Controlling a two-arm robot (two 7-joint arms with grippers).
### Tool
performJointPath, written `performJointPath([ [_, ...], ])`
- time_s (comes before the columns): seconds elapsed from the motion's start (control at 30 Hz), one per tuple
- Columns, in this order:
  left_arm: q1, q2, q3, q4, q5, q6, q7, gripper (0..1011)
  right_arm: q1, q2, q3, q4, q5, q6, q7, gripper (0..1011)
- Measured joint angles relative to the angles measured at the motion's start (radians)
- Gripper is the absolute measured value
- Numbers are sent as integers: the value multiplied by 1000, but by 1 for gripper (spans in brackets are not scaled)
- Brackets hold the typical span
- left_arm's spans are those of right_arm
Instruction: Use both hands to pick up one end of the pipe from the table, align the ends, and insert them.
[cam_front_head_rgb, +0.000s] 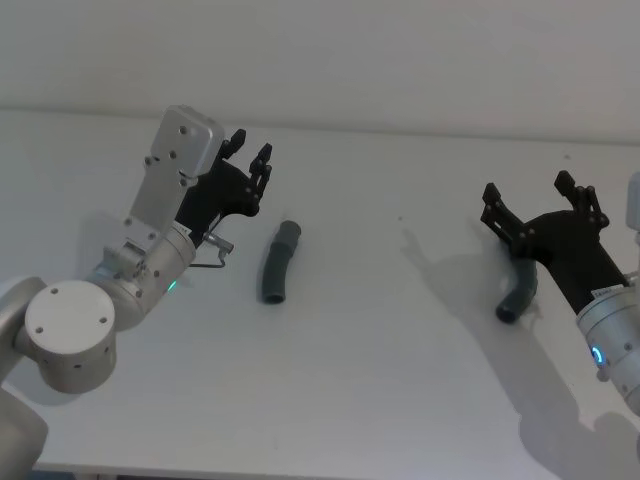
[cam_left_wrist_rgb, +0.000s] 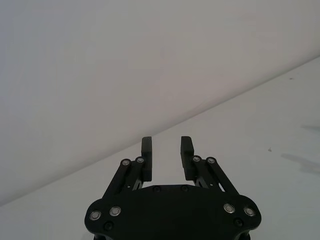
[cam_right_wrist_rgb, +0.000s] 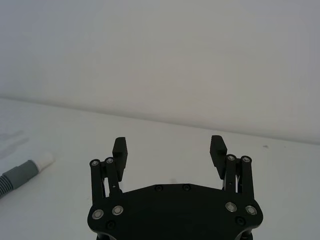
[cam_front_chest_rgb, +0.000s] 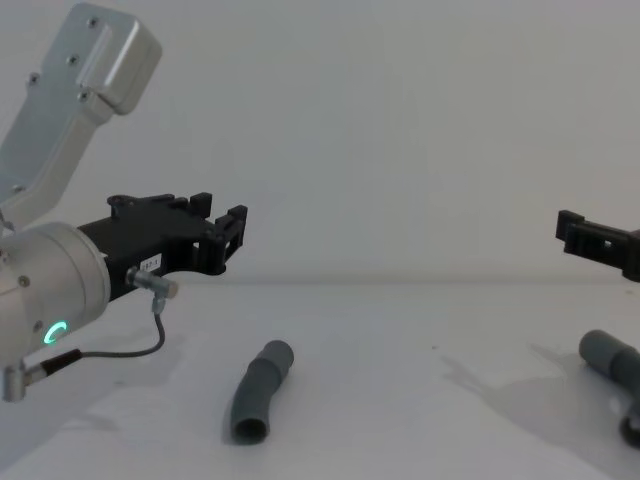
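**Claws empty, one piece half hidden**

The black angular left claw (cam_front_head_rgb: 252, 150) is hovering narrowly open, left of a dark grey corrugated pipe piece (cam_front_head_rgb: 278, 262) lying on the white worktop (cam_front_head_rgb: 380, 330). The right claw (cam_front_head_rgb: 528, 188), spreading wide, is partly covering a second grey piece (cam_front_head_rgb: 516, 297).

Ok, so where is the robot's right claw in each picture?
Head view: the right gripper is on the right side, open, above a grey pipe piece.
Chest view: the right gripper pokes in at the right edge, about halfway up.
Right wrist view: the right gripper is at bottom centre, fingers apart.
Left wrist view: that claw is the left gripper instead.
Shared landmark: the line where the white table meets the wall.
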Motion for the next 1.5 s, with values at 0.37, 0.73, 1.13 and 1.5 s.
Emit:
performJointPath([
  [0.37, 0, 0, 0, 0, 0, 0, 0, 599, 0, 0, 0, 0, 0, 0, 0, 1003],
  [0.73, 0, 0, 0, 0, 0, 0, 0, 907, 0, 0, 0, 0, 0, 0, 0, 1004],
  [1.13, 0, 2, -8, -15, -22, 66, -22, 1001, 0, 0, 0, 0, 0, 0, 0, 1003],
  [1.5, 1, 12, -17, -63, -65, 221, -55, 1000, 0, 0, 0, 0, 0, 0, 0, 1004],
])
